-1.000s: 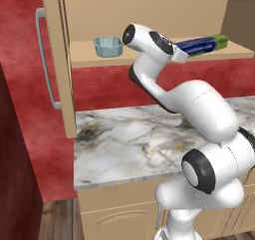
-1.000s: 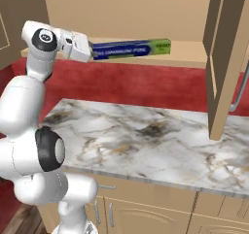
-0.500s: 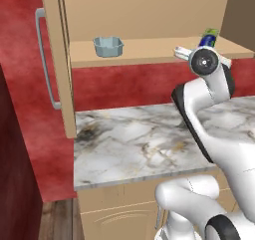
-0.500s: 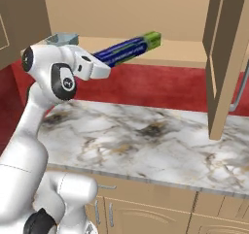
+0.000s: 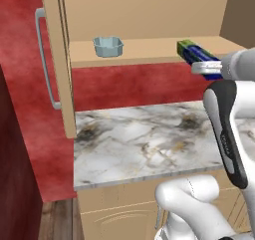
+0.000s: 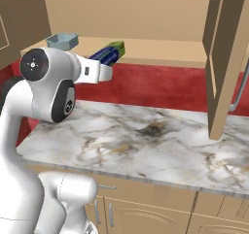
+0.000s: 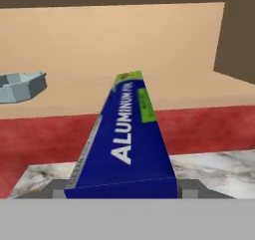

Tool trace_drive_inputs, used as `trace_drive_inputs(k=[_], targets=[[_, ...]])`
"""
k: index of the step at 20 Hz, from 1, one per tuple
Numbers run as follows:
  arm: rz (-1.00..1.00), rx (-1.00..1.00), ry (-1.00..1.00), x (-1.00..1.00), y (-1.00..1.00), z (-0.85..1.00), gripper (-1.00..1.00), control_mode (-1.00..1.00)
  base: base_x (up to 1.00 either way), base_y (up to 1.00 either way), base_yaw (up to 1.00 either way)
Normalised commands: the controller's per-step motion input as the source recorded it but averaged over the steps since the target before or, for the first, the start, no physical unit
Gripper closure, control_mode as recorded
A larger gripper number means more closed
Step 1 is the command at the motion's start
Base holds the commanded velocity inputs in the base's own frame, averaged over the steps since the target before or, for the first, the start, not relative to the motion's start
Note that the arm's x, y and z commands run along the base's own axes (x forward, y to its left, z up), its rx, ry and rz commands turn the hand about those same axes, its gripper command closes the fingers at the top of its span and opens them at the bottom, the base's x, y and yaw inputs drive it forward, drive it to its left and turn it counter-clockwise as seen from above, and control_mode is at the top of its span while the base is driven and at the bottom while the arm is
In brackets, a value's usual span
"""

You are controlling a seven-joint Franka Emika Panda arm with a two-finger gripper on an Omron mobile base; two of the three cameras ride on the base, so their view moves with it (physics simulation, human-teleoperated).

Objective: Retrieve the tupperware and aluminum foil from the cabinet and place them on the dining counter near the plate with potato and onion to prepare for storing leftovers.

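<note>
Hand view, foil: the aluminum foil (image 7: 127,139) is sitting clamped between the gripper (image 7: 122,191) fingers at its near end, the long box running straight away from the camera, green end farthest.
Foil position: it is hanging in the air in front of the cabinet (image 5: 57,60) shelf, above the wall counter (image 5: 144,139), its green tip near the shelf edge in both base views (image 5: 199,57) (image 6: 108,53).
Grip: jaws are closing on the box across its width, holding at one end only.
Risk, leverage: judged likely that the long overhang is loading the grip; a fast swing could be twisting or slipping the box out.
Risk, collision: the far tip could be clipping the shelf lip or the open door (image 6: 224,58) during a turn.
Tupperware: the tupperware (image 5: 108,46) is resting on the shelf, well apart from the foil, not yet fetched.
Risk, tub: a sweeping box end could be knocking it off.
</note>
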Motion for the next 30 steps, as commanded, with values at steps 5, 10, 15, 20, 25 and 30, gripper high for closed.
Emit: trace_drive_inputs(k=[5,10,15,20,25,30], targets=[[0.28,-0.01,0.11,0.00,0.14,0.14,1.00,-1.00,0.00,0.00,0.00],[0.21,0.00,0.02,0.15,0.19,-0.12,1.00,-1.00,0.00,0.00,0.00],[0.15,-0.01,-0.09,-0.23,0.09,-0.48,1.00,-1.00,0.00,0.00,0.00],[0.12,-0.03,0.00,-0.81,0.13,-0.20,1.00,-1.00,0.00,0.00,0.00],[0.01,-0.08,0.27,-0.05,0.11,-0.48,1.00,-1.00,0.00,0.00,0.00],[0.00,-0.08,0.30,0.12,0.00,-0.55,1.00,-1.00,0.00,0.00,0.00]])
